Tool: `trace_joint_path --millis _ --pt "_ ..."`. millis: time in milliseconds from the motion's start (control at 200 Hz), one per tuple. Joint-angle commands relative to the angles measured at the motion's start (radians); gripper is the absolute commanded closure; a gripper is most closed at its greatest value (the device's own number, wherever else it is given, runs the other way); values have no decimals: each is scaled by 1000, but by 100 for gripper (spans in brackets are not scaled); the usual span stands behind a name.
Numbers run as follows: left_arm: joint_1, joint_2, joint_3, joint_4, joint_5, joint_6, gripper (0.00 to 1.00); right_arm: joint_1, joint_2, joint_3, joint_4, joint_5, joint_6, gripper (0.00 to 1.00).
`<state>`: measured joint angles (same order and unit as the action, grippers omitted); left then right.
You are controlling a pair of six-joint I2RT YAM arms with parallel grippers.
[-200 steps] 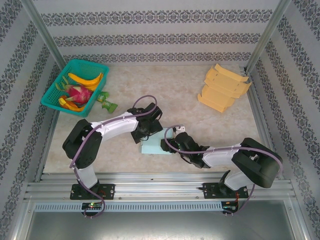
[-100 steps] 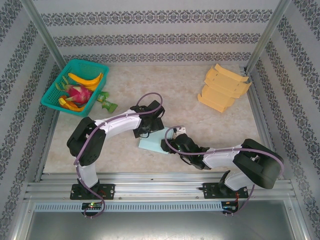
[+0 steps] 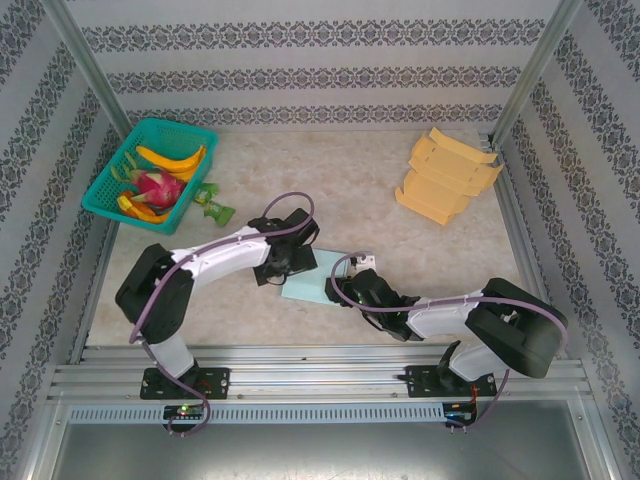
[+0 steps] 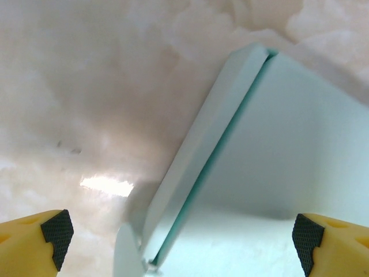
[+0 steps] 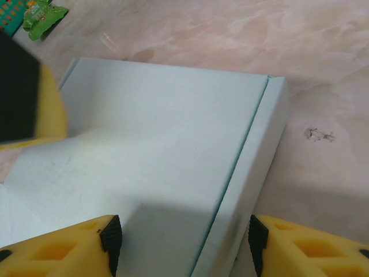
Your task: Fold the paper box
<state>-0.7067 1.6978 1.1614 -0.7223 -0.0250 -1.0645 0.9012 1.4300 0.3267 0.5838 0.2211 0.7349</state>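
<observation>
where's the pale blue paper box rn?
Top view: the pale blue paper box lies flat near the centre of the marble table, between the left gripper and the right gripper.

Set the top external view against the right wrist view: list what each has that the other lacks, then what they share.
Top external: the fruit in the basket and the yellow stack of flat boxes at the far right.
Right wrist: its own yellow fingers apart above the box, the fold line along the box's flap, and a small dark mark on the table.
Shared: the pale blue box, the marbled table and the green item by the basket.
</observation>
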Motion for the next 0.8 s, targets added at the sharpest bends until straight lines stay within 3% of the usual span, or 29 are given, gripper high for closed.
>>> trace_joint_path --millis 0,390,794 --pt "0 -76 -59 61 53 -51 0 13 0 -19 13 31 12 39" --pt "1 -27 -117 203 163 -110 0 13 -11 -12 -5 29 10 39" --pt "-16 -24 -86 132 208 -153 0 14 -17 -13 -1 38 24 39"
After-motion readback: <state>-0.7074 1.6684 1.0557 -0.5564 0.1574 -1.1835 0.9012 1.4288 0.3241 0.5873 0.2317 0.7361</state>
